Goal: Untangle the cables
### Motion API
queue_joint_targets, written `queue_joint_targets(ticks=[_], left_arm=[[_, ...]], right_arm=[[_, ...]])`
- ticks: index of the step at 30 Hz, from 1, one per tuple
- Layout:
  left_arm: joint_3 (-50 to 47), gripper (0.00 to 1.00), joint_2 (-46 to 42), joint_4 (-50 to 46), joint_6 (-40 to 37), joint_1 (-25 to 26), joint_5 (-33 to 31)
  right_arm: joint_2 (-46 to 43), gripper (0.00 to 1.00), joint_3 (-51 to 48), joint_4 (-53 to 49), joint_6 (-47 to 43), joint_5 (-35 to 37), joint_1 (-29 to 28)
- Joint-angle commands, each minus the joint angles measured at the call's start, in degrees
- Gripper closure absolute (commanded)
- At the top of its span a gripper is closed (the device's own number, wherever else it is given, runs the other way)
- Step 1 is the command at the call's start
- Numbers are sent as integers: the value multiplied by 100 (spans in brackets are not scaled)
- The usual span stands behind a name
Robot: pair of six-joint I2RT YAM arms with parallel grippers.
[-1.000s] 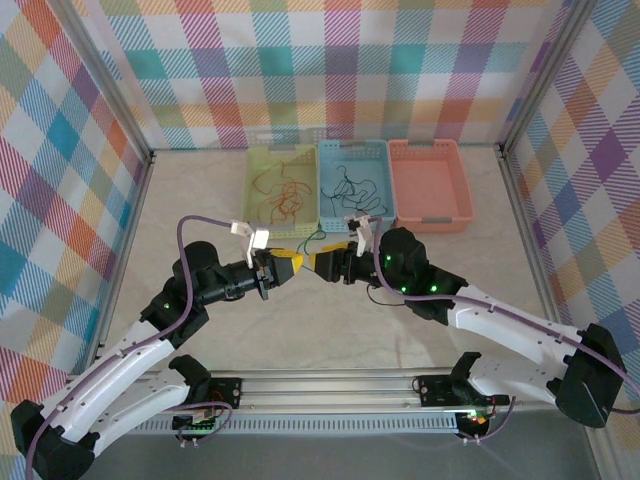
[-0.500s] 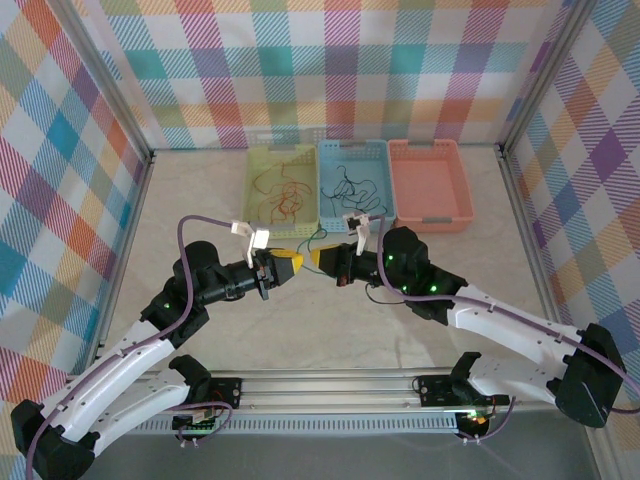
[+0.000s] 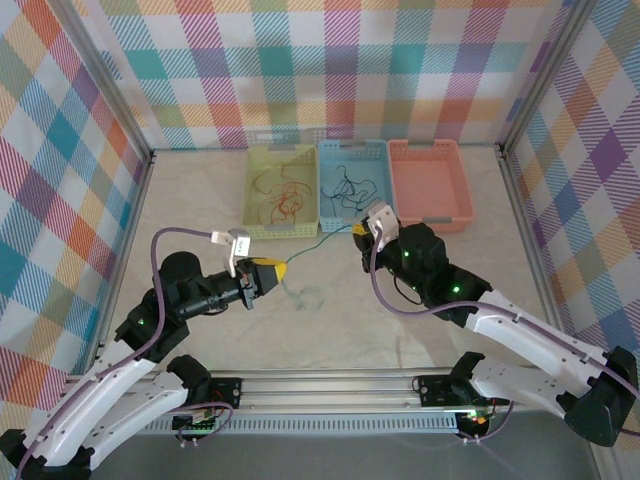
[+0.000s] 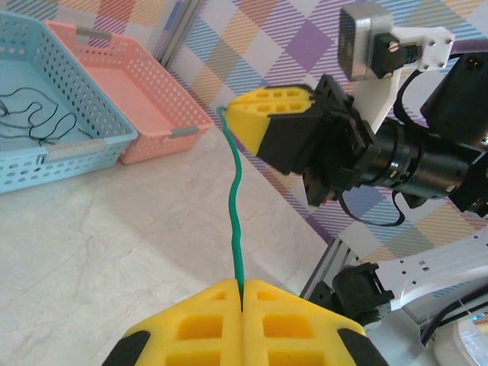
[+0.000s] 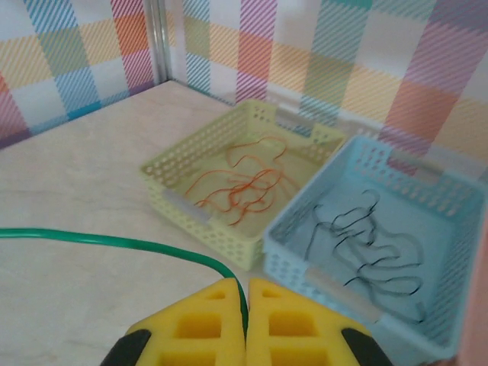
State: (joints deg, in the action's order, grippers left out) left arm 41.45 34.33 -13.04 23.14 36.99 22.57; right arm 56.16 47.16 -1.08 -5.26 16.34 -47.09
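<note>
A single green cable [image 3: 318, 245] runs taut above the table between my two grippers. My left gripper [image 3: 281, 270] is shut partway along it, with the rest hanging below, and in the left wrist view the green cable [image 4: 235, 221] rises from my yellow pads [image 4: 206, 320] to the right gripper [image 4: 227, 114]. My right gripper [image 3: 357, 229] is shut on one end, and the green cable [image 5: 114, 242] leaves my right gripper [image 5: 245, 285] to the left. Orange cables [image 5: 240, 187] lie in the yellow-green basket [image 5: 171, 191]. Black cables [image 5: 366, 244] lie in the blue basket [image 5: 305, 278].
Three baskets stand in a row at the back: the yellow-green basket [image 3: 251, 190], the blue basket [image 3: 350, 147] and a pink basket [image 3: 430, 185] with nothing in it. Checked walls and metal posts enclose the marble-look table [image 3: 200, 210].
The two grippers have drawn apart: the left one to the left and slightly to the front, the right one up toward the blue basket. The right jaws shut, and the green cable now stretches between them.
</note>
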Motion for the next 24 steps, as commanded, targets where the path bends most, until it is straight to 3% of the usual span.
queue_joint_targets(ticks=[1, 5, 8, 11, 17, 24], left_arm=[[346, 100, -211, -736, 145, 19, 139], [365, 100, -250, -793, 150, 18, 291], [307, 100, -196, -672, 161, 14, 301], [226, 100, -39, -465, 209, 18, 268], [50, 100, 247, -339, 213, 18, 110], [-311, 100, 475, 0, 334, 18, -37]], right_arm=[[-180, 100, -170, 406, -1090, 1331, 433], [-224, 100, -189, 597, -1393, 1305, 559], [-409, 91, -312, 507, -1205, 430, 625], [-607, 100, -523, 510, -1010, -244, 622], [-533, 100, -668, 321, -408, 506, 871], [-1, 100, -121, -203, 959, 361, 1952]])
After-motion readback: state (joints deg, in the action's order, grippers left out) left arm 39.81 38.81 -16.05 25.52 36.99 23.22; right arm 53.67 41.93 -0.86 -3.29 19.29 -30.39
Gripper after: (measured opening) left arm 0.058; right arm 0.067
